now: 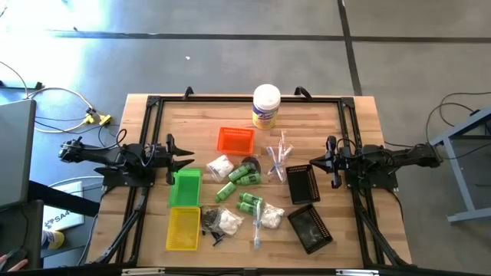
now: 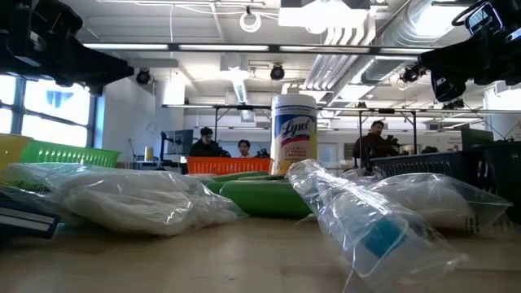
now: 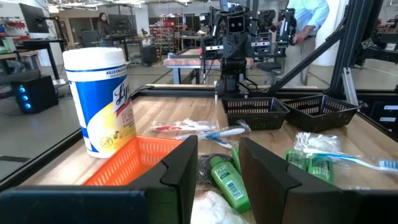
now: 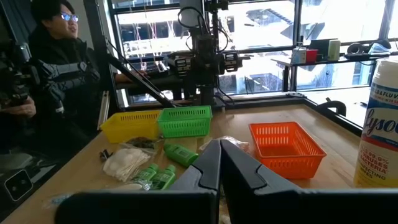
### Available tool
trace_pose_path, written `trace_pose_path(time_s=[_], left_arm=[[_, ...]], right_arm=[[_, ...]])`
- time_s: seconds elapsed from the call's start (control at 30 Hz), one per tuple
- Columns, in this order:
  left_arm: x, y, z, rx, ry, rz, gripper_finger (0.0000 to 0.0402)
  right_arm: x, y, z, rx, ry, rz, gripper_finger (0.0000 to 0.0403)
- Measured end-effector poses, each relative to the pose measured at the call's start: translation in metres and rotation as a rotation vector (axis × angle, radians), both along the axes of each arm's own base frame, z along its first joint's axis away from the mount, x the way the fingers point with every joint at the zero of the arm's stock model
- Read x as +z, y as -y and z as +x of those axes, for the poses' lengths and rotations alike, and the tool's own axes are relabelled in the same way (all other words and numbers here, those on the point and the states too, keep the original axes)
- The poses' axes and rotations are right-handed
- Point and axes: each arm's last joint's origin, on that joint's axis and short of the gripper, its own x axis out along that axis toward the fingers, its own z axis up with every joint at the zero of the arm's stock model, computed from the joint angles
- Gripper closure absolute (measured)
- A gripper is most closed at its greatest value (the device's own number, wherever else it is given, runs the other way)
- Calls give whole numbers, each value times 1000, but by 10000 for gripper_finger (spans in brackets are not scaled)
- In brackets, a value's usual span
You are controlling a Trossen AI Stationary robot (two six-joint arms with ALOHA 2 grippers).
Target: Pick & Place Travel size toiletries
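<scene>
The toiletries lie scattered on the middle of the table. Among them are green bottles (image 1: 239, 176) (image 3: 225, 180) (image 4: 180, 152), white fluffy bits in clear bags (image 1: 220, 165) (image 4: 124, 163), clear-wrapped toothbrush sticks (image 1: 278, 157) (image 3: 205, 132) and small black pieces (image 1: 210, 222). In the low view a clear bag (image 2: 130, 195) lies in front of a green bottle (image 2: 260, 195). My left gripper (image 1: 182, 159) (image 3: 217, 171) hovers open at the table's left, just above the green tray. My right gripper (image 1: 328, 159) (image 4: 219, 163) hovers shut at the table's right, beside the black trays.
A white canister with a yellow label (image 1: 266, 106) stands at the far edge. Mesh trays ring the pile: orange (image 1: 235, 139), green (image 1: 185, 188), yellow (image 1: 184, 228) and two black ones (image 1: 302, 184) (image 1: 311, 228). People sit in the room beyond the table (image 4: 56, 68).
</scene>
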Motion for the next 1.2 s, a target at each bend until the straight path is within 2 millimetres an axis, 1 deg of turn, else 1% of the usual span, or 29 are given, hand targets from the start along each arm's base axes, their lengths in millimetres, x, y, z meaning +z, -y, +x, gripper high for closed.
trace_pose_path(time_s=[0.37,0.47,0.6,0.73,0.97,1.2], left_arm=[[0,0,0,0,2,0,289],[0,0,0,0,2,0,289],[0,0,0,0,3,-1,289],[0,0,0,0,3,-1,289],[0,0,0,0,4,-1,289],[0,0,0,0,4,-1,289]], right_arm=[[5,0,1,-3,39,6,399],[9,0,2,-6,26,4,399],[17,1,6,-58,-5,2,399],[25,1,13,-104,-56,2,399],[43,1,29,-212,-195,68,399],[62,-1,48,-279,-263,150,399]])
